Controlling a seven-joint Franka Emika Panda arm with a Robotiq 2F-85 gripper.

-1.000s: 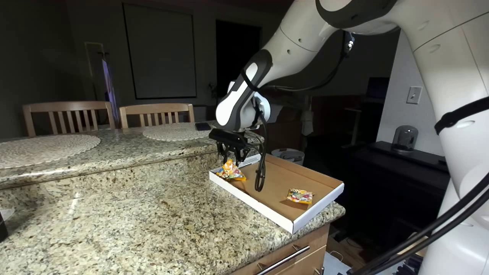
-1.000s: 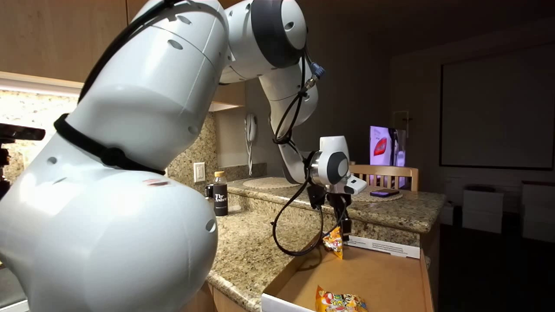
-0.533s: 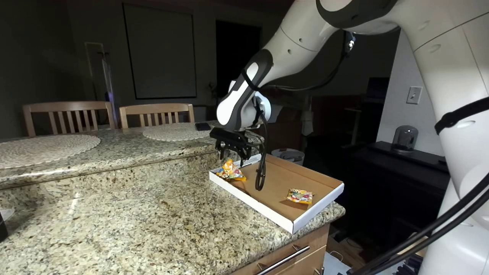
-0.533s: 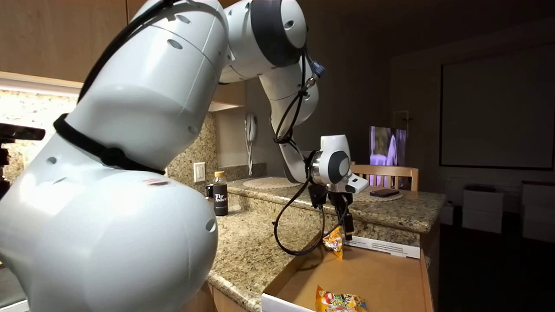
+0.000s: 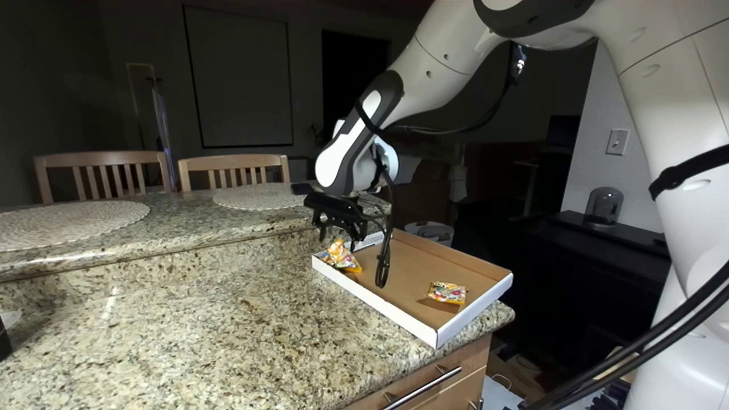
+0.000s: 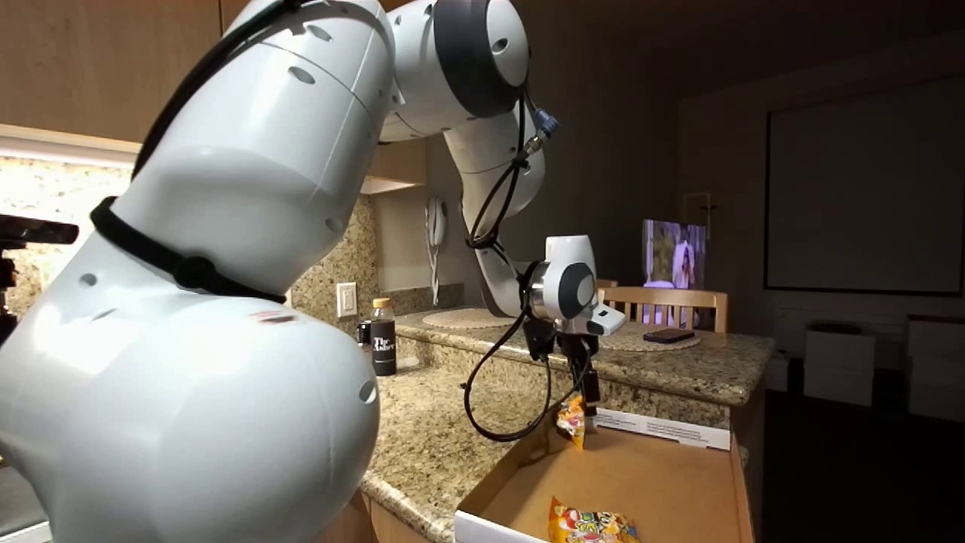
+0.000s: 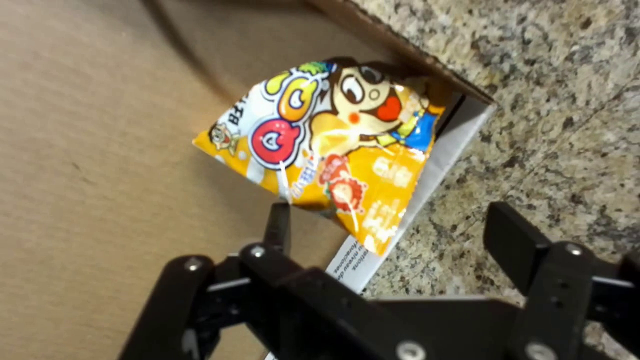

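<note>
My gripper (image 7: 390,212) stands wide open above a corner of a shallow cardboard box (image 5: 373,300), with nothing clasped. Below it a yellow candy packet (image 7: 330,145) with cartoon print leans up against the box's corner walls. In the wrist view, the left fingertip (image 7: 279,220) meets the packet's lower edge; whether they touch I cannot tell. The right finger (image 7: 515,245) is over granite outside the box. A similar packet (image 5: 447,292) lies flat near the box's opposite end. In an exterior view, one dark finger (image 6: 591,392) hangs just beside the leaning packet (image 6: 571,422).
The box sits at the corner of a granite counter (image 5: 245,319), below a raised ledge (image 5: 182,208) with woven placemats (image 5: 259,196) and a phone (image 6: 669,335). A black cable loop (image 5: 383,265) dangles from the arm over the box. A bottle (image 6: 384,343) stands farther along.
The jaws have spread from partly open to wide. Within the last half second the gripper has shifted slightly left in both exterior views, and the leaning packet has moved a little the same way.
</note>
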